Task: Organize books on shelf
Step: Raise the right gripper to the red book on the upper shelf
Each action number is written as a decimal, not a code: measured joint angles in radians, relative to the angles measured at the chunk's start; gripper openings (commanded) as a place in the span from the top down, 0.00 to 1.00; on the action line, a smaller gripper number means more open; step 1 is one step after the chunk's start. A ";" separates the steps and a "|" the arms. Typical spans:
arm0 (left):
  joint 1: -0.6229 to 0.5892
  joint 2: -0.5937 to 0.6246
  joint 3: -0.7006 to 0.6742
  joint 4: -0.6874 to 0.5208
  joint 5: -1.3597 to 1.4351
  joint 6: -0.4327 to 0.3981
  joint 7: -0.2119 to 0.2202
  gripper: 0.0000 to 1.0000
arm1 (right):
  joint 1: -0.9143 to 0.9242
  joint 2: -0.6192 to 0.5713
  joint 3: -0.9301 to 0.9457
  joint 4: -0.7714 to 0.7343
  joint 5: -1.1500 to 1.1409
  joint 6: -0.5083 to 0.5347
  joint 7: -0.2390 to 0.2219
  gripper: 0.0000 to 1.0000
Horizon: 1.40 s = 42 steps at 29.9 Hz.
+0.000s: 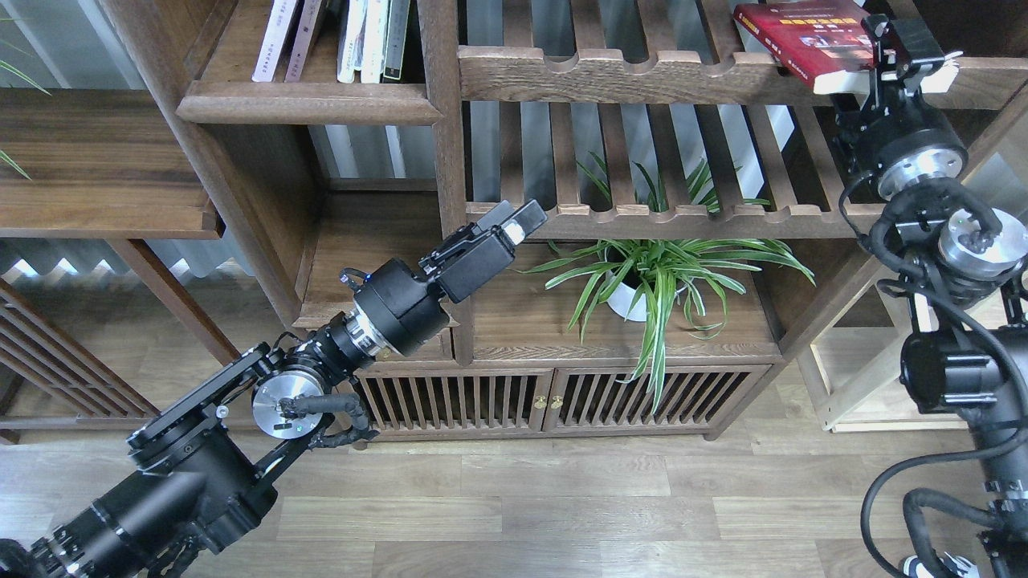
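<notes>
Where the dark walnut wooden bookcase (450,160) stands on a grey-brown plank floor (562,506), it fills most of the head view, slatted cabinet doors (514,401) at its base, a pale window behind. A red paperback book with a photo cover (803,36) lies flat on the upper slatted shelf with a scalloped front rail (642,76), top right; its white page edge overhangs the rail, its long axis runs diagonally from upper left toward lower right. The solid dark brown shelf board with a rounded moulded front edge (309,103) is upper left, thin white and dark-spined upright books (345,40) leaning on it. A green spider plant in a white pot (650,277) sits on the cabinet top under the lower slatted shelf (666,213).

Black right gripper (899,48) is up at the book's near right corner, overlapping it; whether its fingers are clenched on the book I cannot tell. Black left gripper (514,221) is in mid-air just in front of the lower slatted rail, pointing up-right, fingers (530,214) close together, nothing between them
</notes>
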 measured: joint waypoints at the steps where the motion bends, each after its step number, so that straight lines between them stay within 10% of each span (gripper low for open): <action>1: 0.001 0.001 0.000 0.000 0.000 0.000 0.000 0.02 | 0.001 0.000 0.000 -0.001 0.000 -0.002 0.000 0.19; 42: 0.008 -0.009 -0.011 -0.009 -0.002 0.000 0.002 0.02 | 0.010 -0.005 0.018 -0.037 0.000 0.022 0.004 0.74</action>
